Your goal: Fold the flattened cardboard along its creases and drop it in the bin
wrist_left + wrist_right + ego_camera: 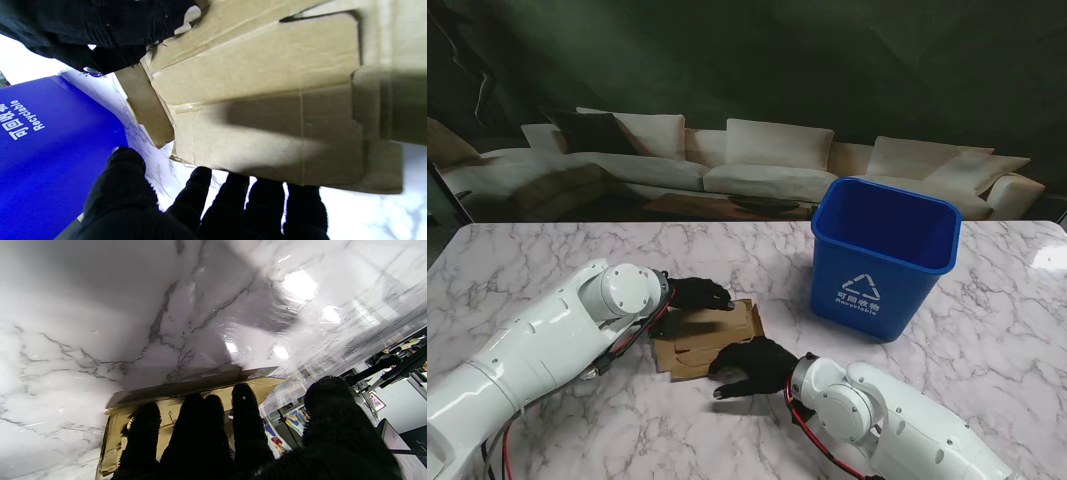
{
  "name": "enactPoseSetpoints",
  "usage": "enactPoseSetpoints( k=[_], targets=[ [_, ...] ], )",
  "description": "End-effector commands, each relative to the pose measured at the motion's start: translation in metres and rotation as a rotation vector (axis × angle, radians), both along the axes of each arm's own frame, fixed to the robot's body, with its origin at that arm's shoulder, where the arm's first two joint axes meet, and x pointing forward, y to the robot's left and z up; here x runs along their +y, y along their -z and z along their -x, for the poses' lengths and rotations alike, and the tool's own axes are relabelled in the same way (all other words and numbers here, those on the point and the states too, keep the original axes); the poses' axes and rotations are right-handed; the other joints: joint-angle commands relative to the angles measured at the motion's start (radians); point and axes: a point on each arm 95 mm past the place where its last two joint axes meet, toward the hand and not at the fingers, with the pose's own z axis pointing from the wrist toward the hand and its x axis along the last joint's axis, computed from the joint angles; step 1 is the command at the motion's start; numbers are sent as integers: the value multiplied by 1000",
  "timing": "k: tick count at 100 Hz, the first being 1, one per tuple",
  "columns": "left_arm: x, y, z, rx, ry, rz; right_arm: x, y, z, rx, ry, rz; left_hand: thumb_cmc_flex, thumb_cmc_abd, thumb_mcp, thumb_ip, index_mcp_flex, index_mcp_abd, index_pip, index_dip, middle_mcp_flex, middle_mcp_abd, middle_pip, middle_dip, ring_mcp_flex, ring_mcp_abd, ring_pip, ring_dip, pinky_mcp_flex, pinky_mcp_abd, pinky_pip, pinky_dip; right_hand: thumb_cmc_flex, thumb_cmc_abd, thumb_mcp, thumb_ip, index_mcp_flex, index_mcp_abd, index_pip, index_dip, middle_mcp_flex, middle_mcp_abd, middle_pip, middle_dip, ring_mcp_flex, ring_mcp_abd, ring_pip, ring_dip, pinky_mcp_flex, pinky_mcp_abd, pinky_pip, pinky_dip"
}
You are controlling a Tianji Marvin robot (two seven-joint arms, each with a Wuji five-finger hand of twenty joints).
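The flattened brown cardboard (707,335) lies on the marble table between my two hands, one flap slightly raised. My left hand (699,293), in a black glove, rests at its far edge with fingers stretched out and holds nothing. In the left wrist view the fingers (233,203) stop at the cardboard's (260,100) edge, thumb apart. My right hand (752,365) lies with its fingers flat on the near right part of the sheet, thumb off to the side. The right wrist view shows those fingers (200,426) lying on the cardboard (166,406). The blue recycling bin (882,255) stands upright to the right, farther from me.
The marble table (987,330) runs wide on both sides of the cardboard. Beyond its far edge stands a cream sofa (767,160). The bin (50,150) is close beside the cardboard in the left wrist view.
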Motion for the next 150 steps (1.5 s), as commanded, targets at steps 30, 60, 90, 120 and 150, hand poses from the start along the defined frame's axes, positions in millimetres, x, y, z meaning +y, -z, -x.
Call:
enactPoseSetpoints(
  k=[30, 60, 90, 120, 150],
  targets=[
    [-9, 0, 12, 87, -14, 53, -21, 41, 11, 82, 25, 136, 169, -196, 19, 30, -14, 140, 10, 10, 250, -16, 54, 26, 312, -33, 200, -17, 221, 12, 236, -40, -5, 24, -20, 23, -25, 42, -36, -29, -21, 78, -55, -29, -33, 187, -46, -48, 48, 195, -89, -52],
    [-9, 2, 12, 116, 17, 42, -21, 42, 11, 76, 30, 144, 404, -270, 55, 70, 10, 121, 43, 46, 284, -162, 210, 139, 438, -155, 112, -122, 364, -92, 263, -160, -2, 26, -22, 24, -24, 43, -38, -32, -29, 80, -53, -27, -42, 185, -51, -56, 43, 195, -93, -56],
    [-11, 6, 13, 49, 18, -27, -22, 43, 10, 67, 37, 139, 427, -375, 323, 3, 94, -15, 73, 40, 470, -260, 166, 98, 546, -213, 89, -144, 473, -151, 307, -185, 1, 28, -24, 24, -22, 35, -31, -28, -32, 79, -43, -23, -47, 180, -52, -61, 41, 193, -94, -59],
    [-16, 16, 19, 77, -18, -5, -22, 45, 8, 54, 50, 126, 427, -316, 193, 21, 99, -84, 85, 10, 373, -170, 159, 44, 477, -173, 7, -200, 396, -113, 223, -204, 6, 29, -26, 24, -22, 33, -19, -20, -36, 77, -29, -17, -51, 178, -47, -64, 41, 192, -92, -60],
    [-21, 19, 21, 90, 15, -2, -22, 46, 8, 46, 52, 126, 427, -389, 395, -22, 170, -124, 109, 7, 530, -219, 163, 165, 548, -197, 79, -156, 452, -126, 289, -196, 8, 30, -29, 25, -24, 37, -19, -20, -42, 77, -26, -16, -63, 174, -49, -69, 34, 190, -98, -63]
  ],
)
